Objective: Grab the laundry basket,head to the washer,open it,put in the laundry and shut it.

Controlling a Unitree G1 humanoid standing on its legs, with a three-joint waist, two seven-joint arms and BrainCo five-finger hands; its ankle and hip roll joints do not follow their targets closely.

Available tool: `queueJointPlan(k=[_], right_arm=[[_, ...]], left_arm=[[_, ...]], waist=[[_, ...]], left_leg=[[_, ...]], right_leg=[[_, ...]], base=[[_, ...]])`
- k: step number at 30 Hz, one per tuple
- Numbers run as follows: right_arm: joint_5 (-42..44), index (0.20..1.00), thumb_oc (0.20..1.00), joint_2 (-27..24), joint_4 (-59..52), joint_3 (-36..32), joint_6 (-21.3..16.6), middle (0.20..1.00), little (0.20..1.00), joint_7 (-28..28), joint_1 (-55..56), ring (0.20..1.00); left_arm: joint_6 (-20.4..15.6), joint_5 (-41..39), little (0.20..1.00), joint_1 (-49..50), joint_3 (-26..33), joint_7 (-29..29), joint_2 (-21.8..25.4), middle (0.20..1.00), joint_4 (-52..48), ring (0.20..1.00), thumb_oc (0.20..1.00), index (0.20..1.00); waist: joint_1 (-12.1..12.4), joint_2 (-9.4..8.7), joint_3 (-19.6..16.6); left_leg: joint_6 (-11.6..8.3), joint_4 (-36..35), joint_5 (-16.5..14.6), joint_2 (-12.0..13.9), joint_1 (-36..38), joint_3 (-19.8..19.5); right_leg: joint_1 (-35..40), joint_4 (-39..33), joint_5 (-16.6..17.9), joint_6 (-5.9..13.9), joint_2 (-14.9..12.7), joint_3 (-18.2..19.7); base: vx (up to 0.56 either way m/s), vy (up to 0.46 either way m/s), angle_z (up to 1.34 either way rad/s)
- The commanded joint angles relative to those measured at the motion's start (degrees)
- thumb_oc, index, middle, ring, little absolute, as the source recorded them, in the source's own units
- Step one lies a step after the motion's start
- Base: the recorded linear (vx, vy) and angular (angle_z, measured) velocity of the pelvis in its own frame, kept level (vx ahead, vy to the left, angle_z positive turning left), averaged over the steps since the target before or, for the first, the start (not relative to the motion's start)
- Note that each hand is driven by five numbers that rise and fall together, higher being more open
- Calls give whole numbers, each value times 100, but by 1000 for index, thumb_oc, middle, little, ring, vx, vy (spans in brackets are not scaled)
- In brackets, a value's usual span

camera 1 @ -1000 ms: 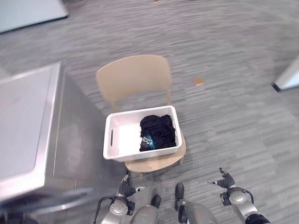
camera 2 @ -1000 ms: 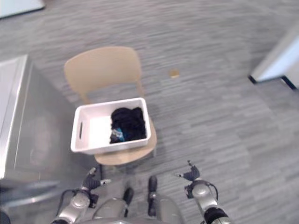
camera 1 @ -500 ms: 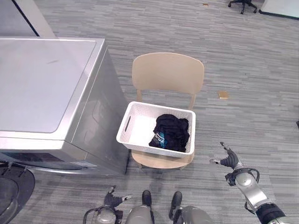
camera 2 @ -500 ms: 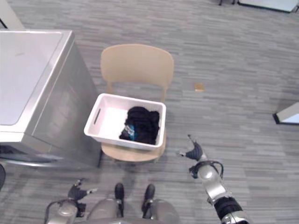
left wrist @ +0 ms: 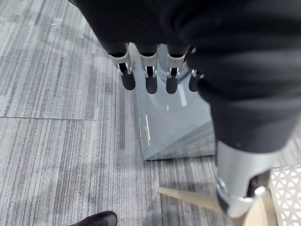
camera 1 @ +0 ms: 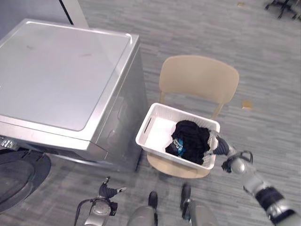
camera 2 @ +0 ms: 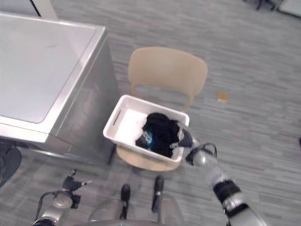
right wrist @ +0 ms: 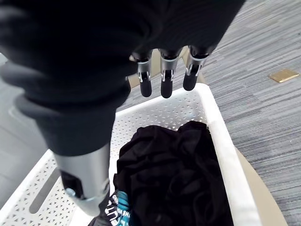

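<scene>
Your right hand (right wrist: 162, 70) hangs unclenched over the basket (camera 1: 155, 125) rim to grab it; left hand (left wrist: 148, 70) released, low.

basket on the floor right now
No, the basket sits on the seat of the chair, beside the washer.

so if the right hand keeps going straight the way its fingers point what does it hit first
Probably the far wall of the white laundry basket, passing above the black clothes. The right hand is open; depth is unclear.
</scene>
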Motion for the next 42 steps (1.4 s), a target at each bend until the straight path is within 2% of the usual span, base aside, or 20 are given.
queueJointPlan(k=[1,4,7,11,16,17,18,19,22,23,25,27,28,29,31,33,34,42], right_arm=[[-313,1000,1000,-92,313,398,-94,1000,1000,-186,-471,1000],[-342,1000,1000,17,896,651,-32,1000,1000,-291,-912,1000],[-300,1000,1000,137,1871,1003,120,1000,1000,-453,-1690,1000],[-305,1000,1000,222,2737,1180,249,1000,1000,-610,-2203,1000],[323,1000,1000,311,3395,907,335,1000,1000,-617,-2430,1000],[477,815,815,347,3407,852,331,815,815,-572,-2397,815],[655,451,451,397,3373,786,307,451,451,-545,-2342,451],[877,200,200,457,3308,709,291,200,200,-494,-2263,200],[1771,200,200,729,2853,276,168,200,200,-377,-1911,200],[1771,200,200,729,2852,275,169,200,200,-377,-1910,200],[2431,200,200,859,2256,-93,33,200,200,-293,-1550,200],[2431,200,200,859,2254,-94,34,200,200,-293,-1549,200],[2847,200,200,931,1713,-316,-87,200,200,-204,-1250,200],[2846,200,200,930,1709,-318,-84,200,200,-204,-1247,200],[3205,200,200,943,797,-585,-272,200,200,-52,-789,200],[3227,200,200,965,615,-592,-284,200,200,10,-684,200],[3284,200,200,942,226,-635,-321,200,200,139,-516,200],[3771,200,200,1024,-1050,-861,-449,200,200,555,134,200]], left_arm=[[-148,139,1000,38,-41,90,137,1000,20,1000,1000,1000],[-167,64,1000,-64,-116,158,81,1000,155,1000,1000,1000],[-239,-139,1000,-273,-268,277,27,1000,355,1000,1000,1000],[-315,-317,1000,-501,-427,357,36,1000,454,1000,1000,1000],[-368,-601,1000,-721,-596,397,-16,1000,403,1000,1000,1000],[-351,-643,1000,-751,-621,381,-35,1000,400,1000,1000,1000],[-341,-645,1000,-754,-647,361,-45,1000,393,1000,1000,1000],[-330,-648,1000,-755,-665,344,-63,1000,391,1000,1000,1000],[-251,-626,1000,-715,-670,257,-113,1000,396,1000,1000,1000],[-251,-626,1000,-714,-670,257,-112,1000,395,1000,1000,1000],[-183,-606,1000,-671,-573,208,-121,1000,400,1000,1000,1000],[-183,-606,1000,-671,-573,208,-121,1000,400,1000,1000,1000],[-134,-578,1000,-628,-483,174,-117,1000,382,1000,1000,1000],[-134,-578,1000,-628,-484,174,-117,1000,381,1000,1000,1000],[-36,-492,1000,-512,-296,116,-129,1000,312,1000,1000,1000],[-12,-470,1000,-474,-248,112,-126,1000,304,1000,1000,1000],[24,-423,1000,-384,-150,80,-101,1000,259,1000,1000,1000],[136,-390,1000,-21,125,6,-45,1000,-53,1000,1000,1000]], waist=[[251,-105,-17],[336,-4,42],[524,107,270],[681,191,447],[822,251,578],[845,258,591],[864,252,603],[880,240,609],[887,147,564],[888,147,565],[833,42,521],[834,42,522],[764,-49,462],[759,-50,446],[634,-208,296],[600,-240,221],[544,-290,108],[403,-401,-231]], left_leg=[[-241,108,-112,-76,-681,-106],[-307,-30,79,-66,-884,-278],[-364,-183,350,-45,-1246,-494],[-414,-296,505,-52,-1488,-635],[-473,-395,648,-102,-1731,-755],[-477,-408,656,-114,-1740,-784],[-484,-410,666,-122,-1744,-811],[-493,-423,667,-128,-1728,-828],[-504,-467,617,-135,-1601,-840],[-504,-467,617,-135,-1599,-840],[-498,-470,536,-126,-1454,-800],[-498,-470,536,-126,-1452,-800],[-483,-458,460,-108,-1321,-746],[-481,-456,469,-111,-1342,-751],[-447,-403,289,-97,-1052,-632],[-429,-376,246,-98,-1005,-611],[-388,-322,126,-91,-848,-559],[-293,-2,-264,-56,-376,-347]], right_leg=[[372,-229,-347,95,45,-164],[250,-306,-316,45,60,-347],[-131,-257,-290,-19,67,-511],[-382,-254,-279,-47,80,-605],[-560,-316,-237,-46,98,-710],[-560,-341,-236,-48,104,-726],[-556,-357,-233,-42,107,-740],[-523,-393,-228,-39,113,-753],[-307,-540,-234,-22,115,-789],[-305,-541,-233,-22,115,-788],[-123,-601,-228,-11,114,-772],[-121,-602,-228,-11,114,-771],[12,-640,-220,4,108,-761],[-3,-647,-209,6,106,-767],[303,-683,-248,28,112,-716],[358,-690,-251,32,103,-716],[509,-685,-285,42,88,-680],[981,-639,-411,67,94,-519]], base=[[-66,-85,91],[-46,-55,49],[-52,-23,37],[-29,-10,18],[-15,-3,21],[13,-11,17],[33,-16,14],[50,-7,10],[58,9,18],[50,12,21],[34,11,19],[22,8,9],[0,0,0],[55,20,-4],[58,19,-9],[75,18,-16],[88,17,-31],[60,29,-25]])
